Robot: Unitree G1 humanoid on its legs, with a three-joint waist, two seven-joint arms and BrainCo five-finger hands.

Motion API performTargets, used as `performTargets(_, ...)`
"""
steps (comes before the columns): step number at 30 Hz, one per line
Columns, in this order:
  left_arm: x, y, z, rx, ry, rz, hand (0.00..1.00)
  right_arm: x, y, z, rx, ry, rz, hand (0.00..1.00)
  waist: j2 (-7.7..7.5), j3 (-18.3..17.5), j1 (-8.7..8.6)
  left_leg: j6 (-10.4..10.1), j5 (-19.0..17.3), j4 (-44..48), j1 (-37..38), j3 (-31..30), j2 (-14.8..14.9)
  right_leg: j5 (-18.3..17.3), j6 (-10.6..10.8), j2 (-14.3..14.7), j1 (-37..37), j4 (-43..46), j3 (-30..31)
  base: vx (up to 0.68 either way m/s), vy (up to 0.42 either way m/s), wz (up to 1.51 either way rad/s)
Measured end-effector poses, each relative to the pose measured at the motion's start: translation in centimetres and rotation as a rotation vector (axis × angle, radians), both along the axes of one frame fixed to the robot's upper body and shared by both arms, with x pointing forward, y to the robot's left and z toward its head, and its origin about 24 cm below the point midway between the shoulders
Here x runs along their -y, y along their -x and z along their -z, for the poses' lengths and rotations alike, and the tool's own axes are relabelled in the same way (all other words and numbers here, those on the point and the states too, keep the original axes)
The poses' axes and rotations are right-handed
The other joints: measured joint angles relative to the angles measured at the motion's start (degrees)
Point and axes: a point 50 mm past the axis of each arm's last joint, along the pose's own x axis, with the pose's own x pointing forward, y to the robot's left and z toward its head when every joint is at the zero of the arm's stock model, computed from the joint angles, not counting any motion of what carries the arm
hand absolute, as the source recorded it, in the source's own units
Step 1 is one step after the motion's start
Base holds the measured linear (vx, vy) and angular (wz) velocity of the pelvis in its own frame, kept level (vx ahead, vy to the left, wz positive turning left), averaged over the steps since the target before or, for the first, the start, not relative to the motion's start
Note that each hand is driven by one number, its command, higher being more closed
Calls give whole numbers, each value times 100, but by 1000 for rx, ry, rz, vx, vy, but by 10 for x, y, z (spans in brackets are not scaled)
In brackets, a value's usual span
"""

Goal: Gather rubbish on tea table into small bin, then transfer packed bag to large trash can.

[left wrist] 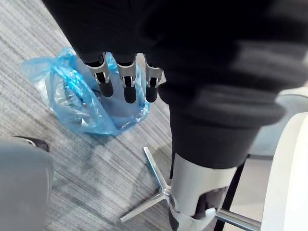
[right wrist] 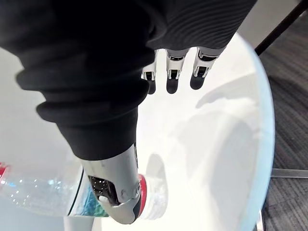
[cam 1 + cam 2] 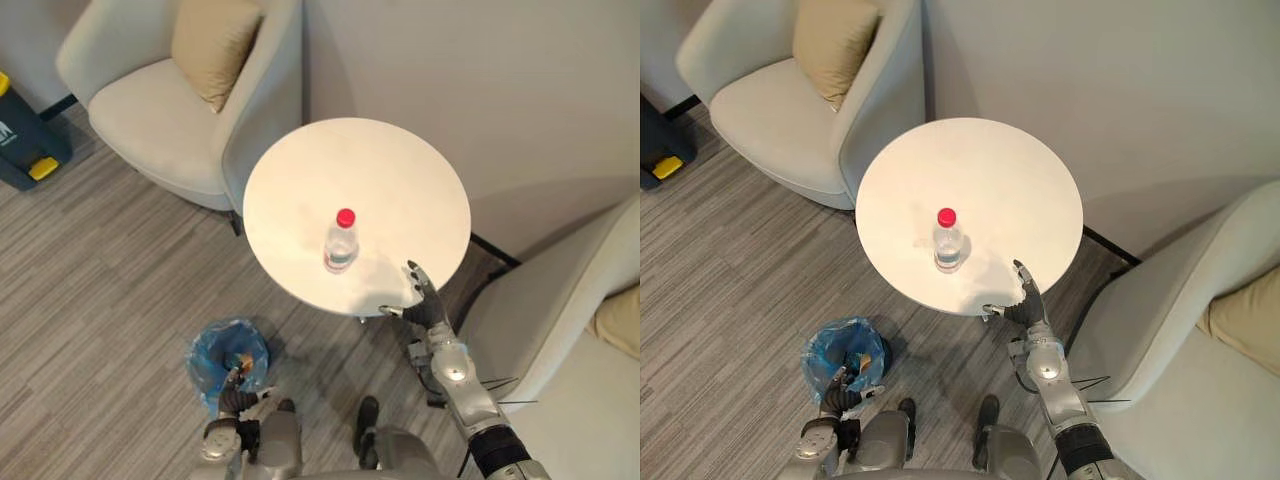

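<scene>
Bottle (image 3: 341, 243), red-capped, upright on table (image 3: 360, 165); my right hand (image 3: 425, 300) at near right edge, fingers straight, empty. My left hand (image 3: 237, 393) above blue-bagged bin (image 3: 212, 355), fingers relaxed, seemingly empty.

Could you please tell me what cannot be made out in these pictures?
Contents of the blue bag: too small in the eye views; the left robot hand covers part of it in its wrist view.
Dark box: cut by the left eye view's edge.
Bottle: partly behind the right robot hand in its wrist view.
</scene>
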Motion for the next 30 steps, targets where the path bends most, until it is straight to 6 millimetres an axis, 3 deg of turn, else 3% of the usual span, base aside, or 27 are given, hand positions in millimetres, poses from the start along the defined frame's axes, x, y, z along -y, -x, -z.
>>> performTargets(6,3,0,1,5,-1,21,0,-29,-36,-40,153,-15,-43,0,32,16,112,-26,404,-254,-218,-282,-279,87,-87,-237,40,-287,-439,-1,11,41)
performTargets(12,7,-4,-2,38,6,36,0,-31,-54,-58,217,-8,13,0,131,65,330,-79,665,-451,-452,-520,-342,152,-185,-267,-92,-308,-770,-66,-8,35)
performTargets(16,8,-5,-4,50,25,23,0,-24,-70,-72,255,-13,100,0,290,155,347,-46,818,-659,-581,-634,-354,169,-206,-270,-261,-302,-812,-123,-12,18)
performTargets(17,8,-5,-4,52,33,15,0,-21,-73,-75,260,-19,127,100,320,172,354,-47,870,-739,-599,-644,-350,182,-208,-270,-301,-298,-827,-154,-16,15)
performTargets(22,8,-5,-4,56,46,-1,0,1,-80,-77,241,-100,264,100,370,201,387,23,1052,-1048,-651,-722,-307,199,-231,-257,-472,-198,-926,-127,-26,13)
performTargets(30,7,-6,-5,61,58,-15,0,28,-87,-87,246,-190,343,100,398,221,417,-3,1234,-1236,-754,-842,-286,189,-244,-248,-656,-117,-997,-16,-28,7)
